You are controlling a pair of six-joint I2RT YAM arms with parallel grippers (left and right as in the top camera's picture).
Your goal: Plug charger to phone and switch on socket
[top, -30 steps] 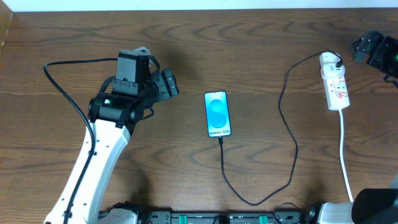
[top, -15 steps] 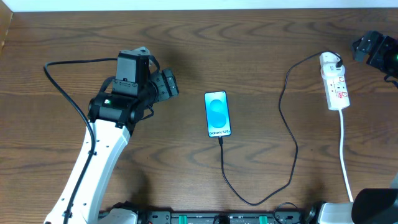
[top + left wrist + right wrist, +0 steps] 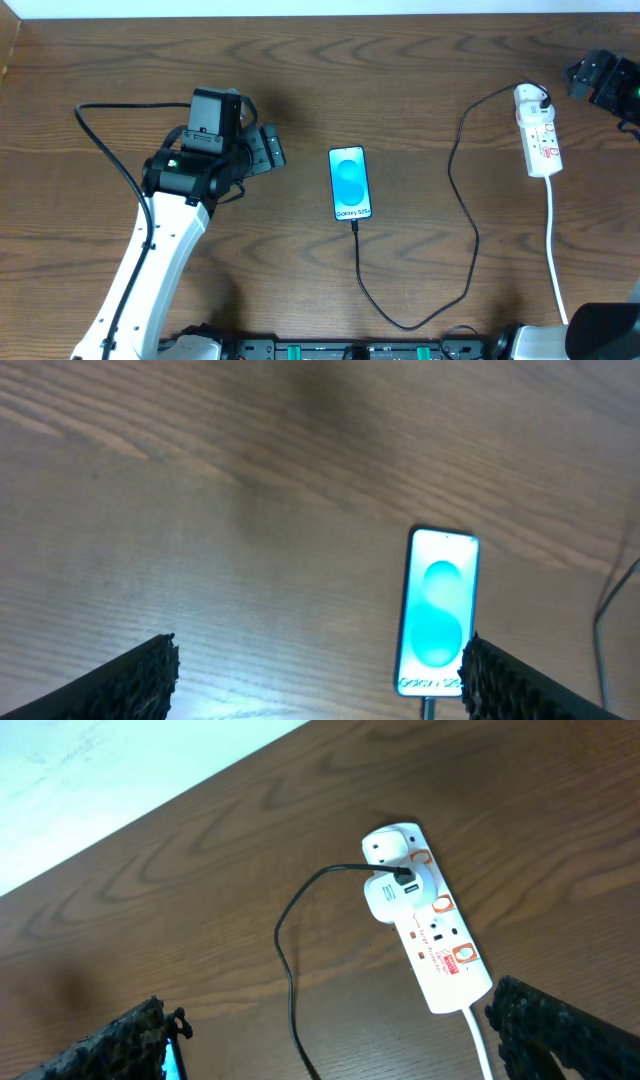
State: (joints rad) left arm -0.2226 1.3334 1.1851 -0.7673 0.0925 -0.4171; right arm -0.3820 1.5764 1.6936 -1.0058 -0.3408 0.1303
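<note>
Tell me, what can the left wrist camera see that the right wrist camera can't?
Only the left wrist view shows the phone with its whole glowing blue screen. Only the right wrist view shows the white socket and its white cord. Both show the brown table, the thin black charger, and their own open fingers: the left gripper there, the right gripper here.

Phone point(image 3: 350, 183) lies flat mid-table point(image 3: 300, 60). The charger point(image 3: 357, 250) joins its near end, loops toward the front edge, then climbs on the right up to the socket point(image 3: 538, 135), which sits far right, near the back, well apart from the phone.
</note>
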